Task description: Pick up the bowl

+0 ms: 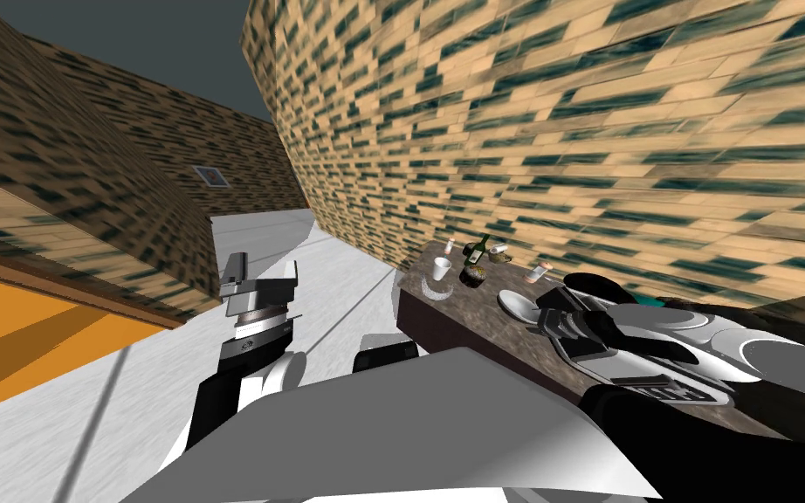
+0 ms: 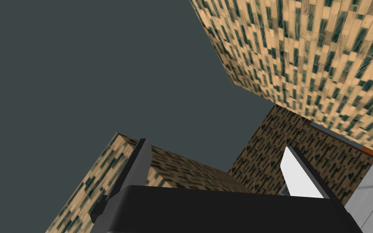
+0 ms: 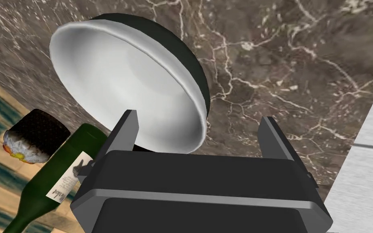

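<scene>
The bowl (image 3: 129, 81), white inside and dark outside, rests on the brown marbled table top (image 3: 282, 60). In the right wrist view my right gripper (image 3: 200, 129) is open just short of it. One finger (image 3: 127, 129) overlaps the bowl's near rim; the other stands over bare table, so part of the rim lies between the jaws. In the head view the bowl (image 1: 517, 304) sits about midway across the table's (image 1: 479, 307) depth, with the right gripper (image 1: 539, 316) right against it. My left gripper (image 1: 264, 269) is raised to the left, away from the table, open and empty (image 2: 218, 166).
A green bottle (image 3: 56, 178) and a dark muffin (image 3: 34, 135) lie beyond the bowl. Further back on the table are a white cup (image 1: 442, 268), a small dish (image 1: 500, 253) and two shakers (image 1: 536, 274). A tiled wall runs behind the table; grey floor lies to the left.
</scene>
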Motion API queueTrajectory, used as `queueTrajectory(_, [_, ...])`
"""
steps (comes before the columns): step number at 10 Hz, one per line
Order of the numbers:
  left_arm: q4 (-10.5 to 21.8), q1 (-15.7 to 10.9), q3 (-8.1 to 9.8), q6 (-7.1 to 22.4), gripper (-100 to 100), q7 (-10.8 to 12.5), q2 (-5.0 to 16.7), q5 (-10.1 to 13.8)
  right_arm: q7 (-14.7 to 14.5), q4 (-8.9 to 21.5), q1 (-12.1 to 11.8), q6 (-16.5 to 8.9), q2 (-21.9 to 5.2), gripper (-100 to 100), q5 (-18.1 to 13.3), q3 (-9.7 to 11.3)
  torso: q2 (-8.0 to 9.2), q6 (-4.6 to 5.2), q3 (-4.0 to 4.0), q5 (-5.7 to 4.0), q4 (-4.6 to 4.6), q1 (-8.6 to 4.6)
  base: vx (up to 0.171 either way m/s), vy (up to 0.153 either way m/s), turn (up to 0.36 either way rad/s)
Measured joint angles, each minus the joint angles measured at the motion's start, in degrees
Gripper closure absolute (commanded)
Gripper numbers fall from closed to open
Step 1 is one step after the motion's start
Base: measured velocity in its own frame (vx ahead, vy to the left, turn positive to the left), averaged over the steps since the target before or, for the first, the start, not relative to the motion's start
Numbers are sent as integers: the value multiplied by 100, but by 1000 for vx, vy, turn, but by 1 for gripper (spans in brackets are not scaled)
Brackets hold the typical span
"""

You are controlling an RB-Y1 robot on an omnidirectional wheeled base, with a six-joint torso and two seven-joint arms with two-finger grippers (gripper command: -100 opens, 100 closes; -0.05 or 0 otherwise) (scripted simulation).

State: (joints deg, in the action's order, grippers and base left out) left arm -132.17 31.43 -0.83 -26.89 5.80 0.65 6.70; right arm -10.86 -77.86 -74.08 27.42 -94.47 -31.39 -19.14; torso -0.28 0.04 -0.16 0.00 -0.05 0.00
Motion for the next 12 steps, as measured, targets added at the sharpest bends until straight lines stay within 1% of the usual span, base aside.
queueTrajectory(1, [0, 0, 0, 0, 0, 0, 0, 0, -23, 51, -59, 31, -141, -100, -37, 30, 1, 0, 1, -1, 0, -1, 70, 0, 68])
queueTrajectory(2, [0, 0, 0, 0, 0, 0, 0, 0, -14, 37, -236, 52, -258, -100, -95, -54, 6, 2, 3, 0, 1, 0, 66, 3, 47])
queueTrajectory(3, [0, 0, 0, 0, 0, 0, 0, 0, -2, 45, -390, 111, -373, -100, -152, -79, 9, 3, 5, -1, 2, 1, 44, 6, 19])
queueTrajectory(4, [0, 0, 0, 0, 0, 0, 0, 0, -30, 67, -329, 135, -435, -100, -139, 70, 17, 5, 10, -1, 4, 2, 16, 4, 2])
queueTrajectory(5, [0, 0, 0, 0, 0, 0, 0, 0, -39, 70, -319, 135, -441, 0, -135, 92, 28, 6, 16, 0, 7, 1, 0, 0, 0])
queueTrajectory(6, [0, -1, 0, 0, 0, 0, 0, 0, -38, 69, -320, 135, -440, -100, -135, 89, 35, 6, 21, -1, 9, 0, 27, -25, 65])
queueTrajectory(7, [0, -1, 0, 0, 0, 0, 0, 0, -33, -36, -352, 37, -371, -100, -164, 127, 32, 5, 19, -3, 8, -8, 52, -36, 94])
queueTrajectory(8, [0, 0, 0, 0, 0, 0, 0, 0, -20, -149, -457, -72, -292, -100, -213, 80, 25, 5, 15, -4, 7, -13, 0, 0, 0])
queueTrajectory(9, [0, 0, 0, 0, 0, 0, 0, 0, -58, -147, -373, -111, -257, -100, -195, 185, 36, 7, 21, -2, 9, -4, -4, -4, 12])
queueTrajectory(10, [0, -1, 0, 0, 0, 0, 0, 0, -110, -168, -272, -166, -210, -100, -174, 342, 41, 7, 24, -2, 10, -3, -10, -11, 34])
queueTrajectory(11, [0, -1, 0, 0, 0, 0, 0, 0, -176, -227, -251, -245, -88, -100, -188, 435, 45, 8, 27, -2, 12, -5, 0, 0, 0])
queueTrajectory(12, [0, -1, 0, 0, 0, 0, 0, 0, -193, -235, -251, -263, -73, 100, -191, 445, 43, 6, 26, -1, 11, -3, 0, 0, 0])
